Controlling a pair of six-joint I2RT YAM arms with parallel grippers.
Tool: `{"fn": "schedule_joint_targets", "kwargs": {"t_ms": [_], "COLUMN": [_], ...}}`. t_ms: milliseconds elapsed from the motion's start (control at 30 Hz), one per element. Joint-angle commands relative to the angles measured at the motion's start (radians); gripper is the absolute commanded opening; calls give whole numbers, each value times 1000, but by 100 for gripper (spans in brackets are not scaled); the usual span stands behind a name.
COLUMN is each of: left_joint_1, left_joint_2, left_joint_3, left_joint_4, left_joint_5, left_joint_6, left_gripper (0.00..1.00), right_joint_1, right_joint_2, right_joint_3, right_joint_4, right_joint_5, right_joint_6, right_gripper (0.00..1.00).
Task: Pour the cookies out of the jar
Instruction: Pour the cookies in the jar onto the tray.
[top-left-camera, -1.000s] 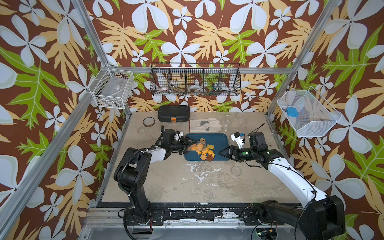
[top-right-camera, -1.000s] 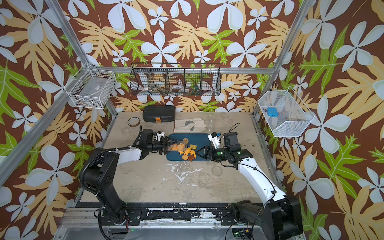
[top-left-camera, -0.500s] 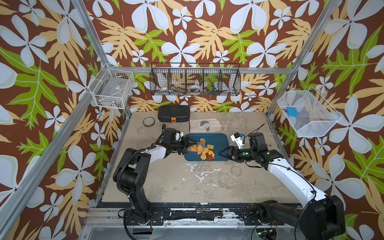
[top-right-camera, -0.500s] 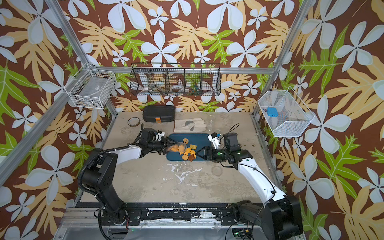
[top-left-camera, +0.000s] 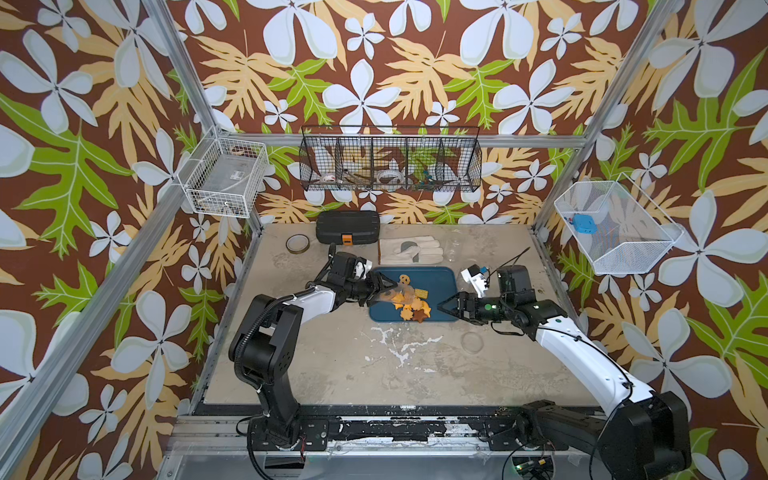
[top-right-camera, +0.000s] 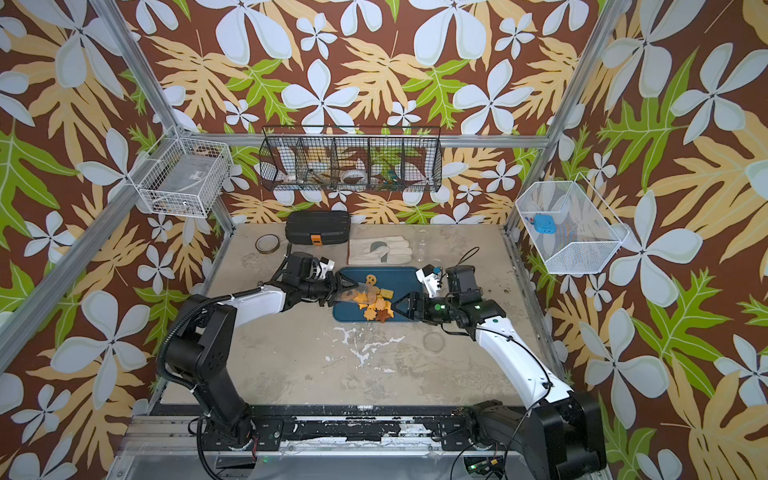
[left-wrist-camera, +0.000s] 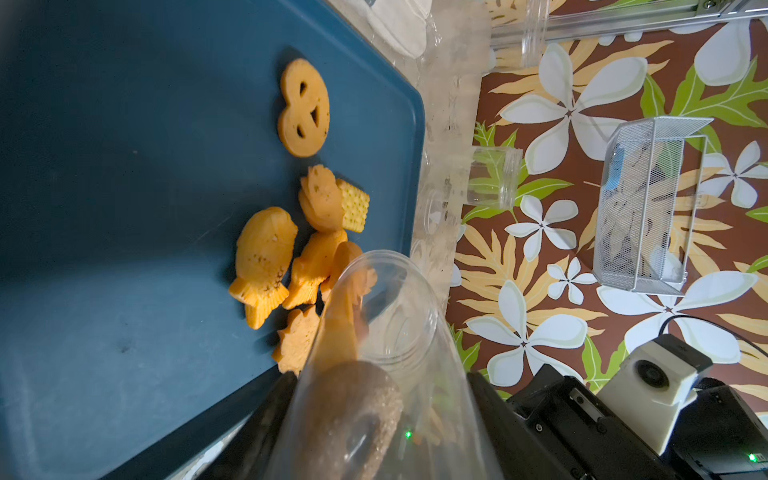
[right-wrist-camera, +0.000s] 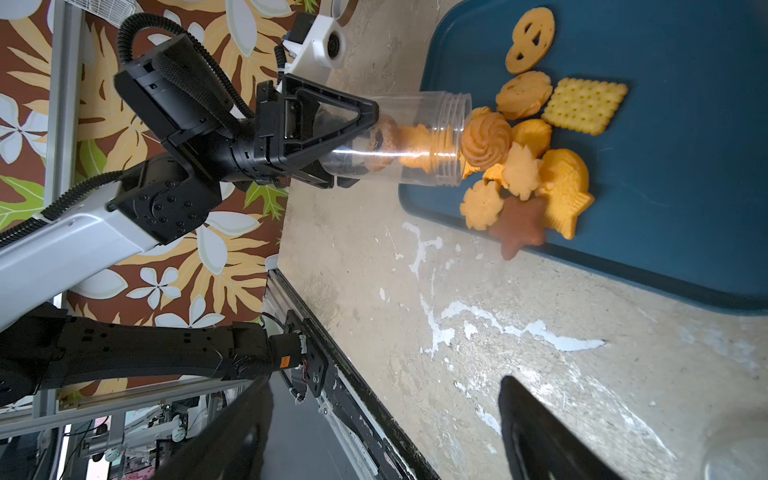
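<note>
Meanwhile, we keep the left fingers (right-wrist-camera: 365, 111) clenched on the barely shifted, tipped jar (right-wrist-camera: 419, 137), right fingers (right-wrist-camera: 540, 432) released; most cookies (right-wrist-camera: 523, 166) lie on the tray (right-wrist-camera: 685, 166), yet a few remain inside.

Both top views look down from high behind; close wrist views share the cookies (right-wrist-camera: 523, 168) and tray (right-wrist-camera: 685, 187).

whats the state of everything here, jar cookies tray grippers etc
blue plastic tray: flat on table
orange and brown toy cookies: mostly spilled onto tray
clear plastic jar: lidless, tipped sideways, mouth over tray, few cookies inside
left gripper: shut on jar
right gripper: open, empty
clear round lid: lying loose on table
black case: closed
</note>
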Motion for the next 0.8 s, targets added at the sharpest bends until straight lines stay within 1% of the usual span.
{"fn": "schedule_joint_targets", "kwargs": {"t_ms": [0,200,467,567,767], "left_joint_1": [1,2,4,-7,-37], "left_joint_2": [0,-1,0,7,34], "left_joint_3": [-19,-71,-72,-37,68], "left_joint_4": [89,231,251,210,28], "left_joint_5": [47,93,105,92,32], "left_joint_6": [-43,-131,-137,-113,-18], "left_gripper": [48,48,48,48,48], "right_joint_1": [0,0,1,0,1], "right_joint_2": [-6,-7,-6,-4,-8], "right_joint_3": [-5,-6,-6,-3,4], "right_joint_4": [15,17,20,19,12], "right_joint_5": [-2,-4,-5,-4,1], "right_joint_6": [2,3,5,2,1], "right_gripper": [85,85,85,85,85]}}
